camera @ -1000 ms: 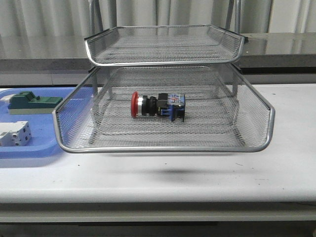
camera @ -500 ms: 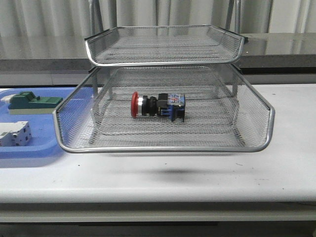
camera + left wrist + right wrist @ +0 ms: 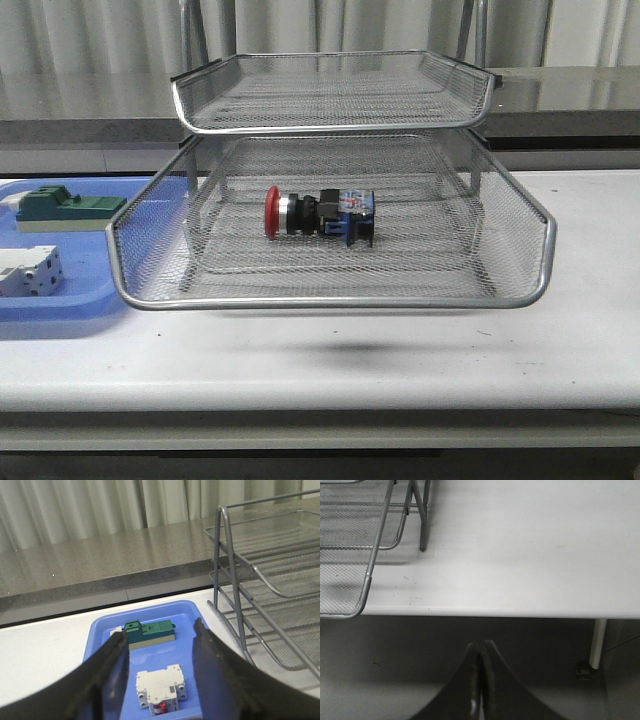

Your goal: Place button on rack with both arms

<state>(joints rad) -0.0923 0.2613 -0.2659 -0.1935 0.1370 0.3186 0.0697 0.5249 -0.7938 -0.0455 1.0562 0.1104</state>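
The button (image 3: 318,215), with red head, silver collar, black body and blue rear block, lies on its side in the middle tier of the silver wire-mesh rack (image 3: 330,300), red head pointing left. No arm shows in the front view. My left gripper (image 3: 159,636) is open and empty, held in front of the blue tray, with the rack (image 3: 260,575) off to one side. My right gripper (image 3: 481,647) is shut and empty, held off the table's front edge, away from the rack's corner (image 3: 367,585).
A flat blue tray (image 3: 60,310) at the left holds a green block (image 3: 65,207) and a white terminal block (image 3: 28,270); both show between the left fingers (image 3: 152,631) (image 3: 161,686). The white table (image 3: 520,555) lies beside the rack. A grey ledge and curtains stand behind.
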